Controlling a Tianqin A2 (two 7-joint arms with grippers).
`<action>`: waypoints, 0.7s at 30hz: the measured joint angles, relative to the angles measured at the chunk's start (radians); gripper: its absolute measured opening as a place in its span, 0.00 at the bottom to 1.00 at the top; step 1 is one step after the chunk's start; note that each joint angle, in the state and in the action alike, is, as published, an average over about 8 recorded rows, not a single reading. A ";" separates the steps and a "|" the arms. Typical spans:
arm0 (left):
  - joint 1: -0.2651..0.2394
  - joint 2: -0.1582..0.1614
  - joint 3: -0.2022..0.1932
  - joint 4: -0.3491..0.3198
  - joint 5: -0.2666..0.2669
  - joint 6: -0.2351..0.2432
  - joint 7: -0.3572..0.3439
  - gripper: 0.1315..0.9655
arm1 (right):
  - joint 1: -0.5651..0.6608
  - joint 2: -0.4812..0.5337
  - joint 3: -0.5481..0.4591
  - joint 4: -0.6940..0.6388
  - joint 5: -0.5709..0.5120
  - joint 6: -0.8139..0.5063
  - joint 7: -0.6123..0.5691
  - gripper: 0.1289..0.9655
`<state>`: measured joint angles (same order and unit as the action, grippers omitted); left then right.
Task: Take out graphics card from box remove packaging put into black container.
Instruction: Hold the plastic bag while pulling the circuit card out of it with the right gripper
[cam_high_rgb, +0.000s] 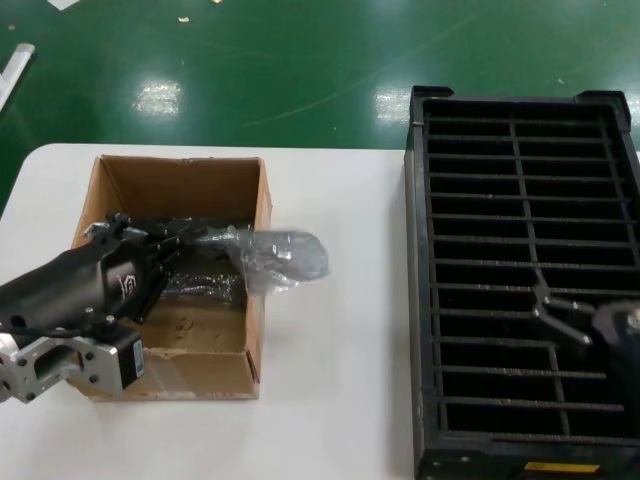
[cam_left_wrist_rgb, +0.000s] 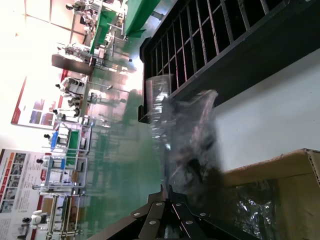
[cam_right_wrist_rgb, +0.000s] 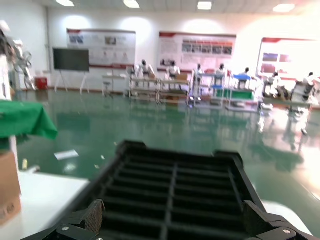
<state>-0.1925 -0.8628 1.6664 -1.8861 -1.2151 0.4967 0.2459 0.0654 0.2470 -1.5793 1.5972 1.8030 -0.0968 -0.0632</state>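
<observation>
Crinkly grey-silver bagged card (cam_high_rgb: 268, 256) lies lengthwise rightward over brown cardboard box (cam_high_rgb: 176, 360), our left gripper (cam_high_rgb: 168, 243) clamping it; right gripper (cam_high_rgb: 552, 306) open.

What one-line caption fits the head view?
Left hand lifts the crinkly grey plastic bag over the brown cardboard box; right hand waits above the black slotted crate.

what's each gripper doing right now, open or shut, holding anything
left gripper: shut on the packaging, lifting it at the box.
right gripper: open, empty, over the black container.
</observation>
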 joint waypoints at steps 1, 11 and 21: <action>0.000 0.000 0.000 0.000 0.000 0.000 0.000 0.01 | 0.009 -0.013 0.007 -0.002 0.004 -0.015 -0.015 1.00; 0.000 0.000 0.000 0.000 0.000 0.000 0.000 0.01 | 0.086 -0.070 0.036 -0.022 0.049 -0.161 -0.141 0.97; 0.000 0.000 0.000 0.000 0.000 0.000 0.000 0.01 | 0.088 0.011 -0.018 0.004 0.051 -0.277 -0.169 0.86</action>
<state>-0.1925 -0.8628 1.6664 -1.8860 -1.2151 0.4967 0.2459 0.1530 0.2585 -1.5970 1.6014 1.8541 -0.3736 -0.2318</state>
